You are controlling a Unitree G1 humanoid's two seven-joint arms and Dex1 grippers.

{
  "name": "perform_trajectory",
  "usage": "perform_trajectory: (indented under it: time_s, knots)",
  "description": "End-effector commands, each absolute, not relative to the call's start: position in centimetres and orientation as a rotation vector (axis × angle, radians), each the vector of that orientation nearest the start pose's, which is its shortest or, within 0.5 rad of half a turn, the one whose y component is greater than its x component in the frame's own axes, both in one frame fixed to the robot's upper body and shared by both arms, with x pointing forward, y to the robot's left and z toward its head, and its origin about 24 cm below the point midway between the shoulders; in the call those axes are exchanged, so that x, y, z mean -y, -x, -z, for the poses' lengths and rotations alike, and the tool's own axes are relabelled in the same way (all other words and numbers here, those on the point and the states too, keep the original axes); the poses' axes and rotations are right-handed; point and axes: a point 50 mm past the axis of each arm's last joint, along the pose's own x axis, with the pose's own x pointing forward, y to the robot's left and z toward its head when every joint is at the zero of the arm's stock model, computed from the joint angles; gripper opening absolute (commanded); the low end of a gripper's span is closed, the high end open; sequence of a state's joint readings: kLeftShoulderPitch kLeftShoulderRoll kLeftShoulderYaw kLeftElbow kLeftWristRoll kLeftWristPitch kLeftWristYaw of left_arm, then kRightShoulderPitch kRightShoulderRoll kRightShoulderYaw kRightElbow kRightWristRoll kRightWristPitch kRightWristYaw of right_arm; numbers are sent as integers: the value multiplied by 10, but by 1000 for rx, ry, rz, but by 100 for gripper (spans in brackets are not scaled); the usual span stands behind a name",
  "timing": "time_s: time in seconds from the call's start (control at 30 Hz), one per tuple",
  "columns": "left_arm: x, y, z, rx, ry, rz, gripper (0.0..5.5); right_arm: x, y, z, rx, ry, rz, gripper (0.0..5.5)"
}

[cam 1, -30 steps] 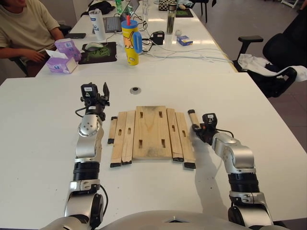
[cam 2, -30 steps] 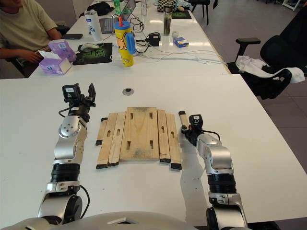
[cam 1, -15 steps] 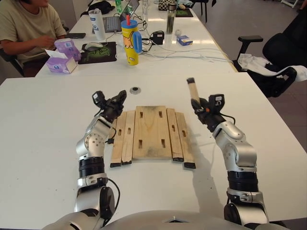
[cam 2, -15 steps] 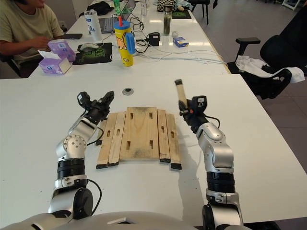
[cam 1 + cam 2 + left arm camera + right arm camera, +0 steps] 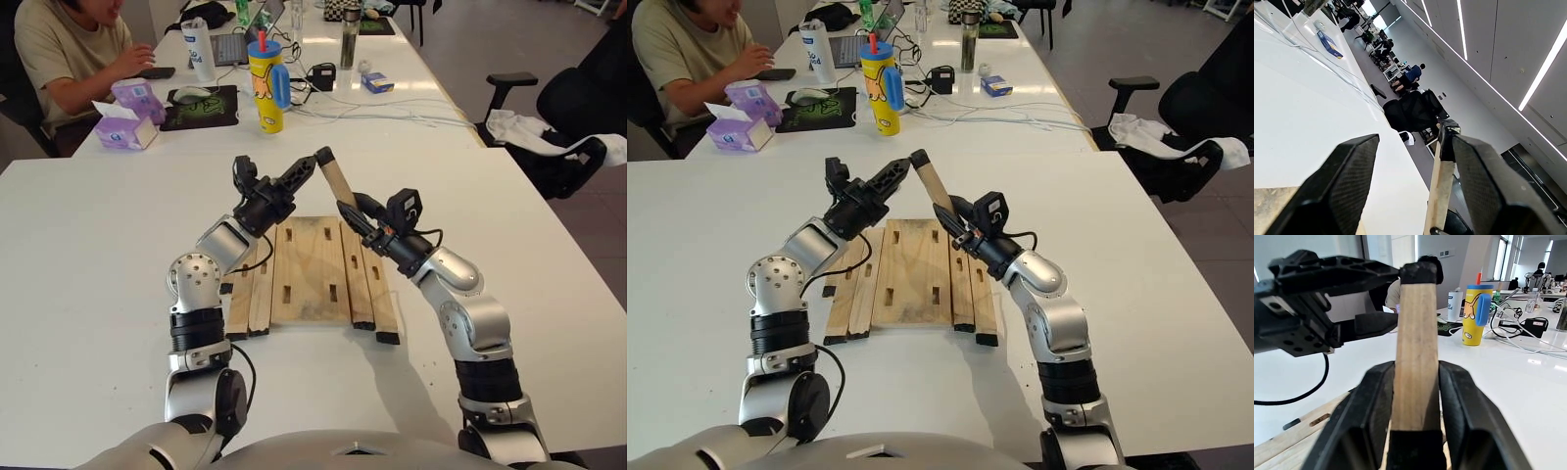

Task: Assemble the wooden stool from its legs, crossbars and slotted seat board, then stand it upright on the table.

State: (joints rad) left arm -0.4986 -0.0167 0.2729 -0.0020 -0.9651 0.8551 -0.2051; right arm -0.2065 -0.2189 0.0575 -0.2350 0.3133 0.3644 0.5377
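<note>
The broad white desk [image 5: 88, 245] carries all the stool parts but one near its middle, in easy reach of both arms. The largest piece, an oblong pale wooden seat board [image 5: 309, 279] with several small rectangular slots, lies flat between the two arms, slots facing up. This orientation probably leaves the slots ready to take leg ends from above. Narrow pale wooden slats with black end caps lie flat against both sides of the board. The left group [image 5: 250, 284] and the right group [image 5: 370, 289] run parallel to the board's edges, apparently as unused legs and crossbars. One slim pale wooden leg [image 5: 337, 180] with a black-capped tip is off the desk, raised over the board's far edge and tilted toward the robot's left. The right hand [image 5: 349, 210] is clamped on its lower end, one finger on each flat face, so the capped end stands free. The left hand [image 5: 1415, 147] is spread wide and grips nothing. The capped tip sits in the gap close to one pad, though contact cannot be judged. The pose suggests a handover or a two-handed steadying before insertion. No part has been joined yet.
</note>
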Motion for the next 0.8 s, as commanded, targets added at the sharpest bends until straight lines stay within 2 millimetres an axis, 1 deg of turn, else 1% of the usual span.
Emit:
perform_trajectory:
  time_s: [0.03, 0.23, 0.47, 0.53, 0.67, 0.8]
  knots:
    - [-101, -312, -143, -193, 890, 745, 277, 117, -265, -116, 67, 5, -797, 130]
    - [-99, -309, -145, -198, 884, 781, 277, 123, -269, -109, 38, 33, -740, 130]
    - [-97, -303, -147, -195, 864, 837, 277, 123, -267, -105, 13, 14, -743, 130]
    - [-96, -301, -147, -197, 840, 850, 277, 125, -269, -103, 1, -8, -720, 130]
    - [-101, -299, -143, -202, 792, 849, 277, 132, -273, -99, -28, 1, -683, 130]
    - [-98, -296, -143, -199, 755, 883, 277, 133, -274, -97, -40, 11, -681, 130]
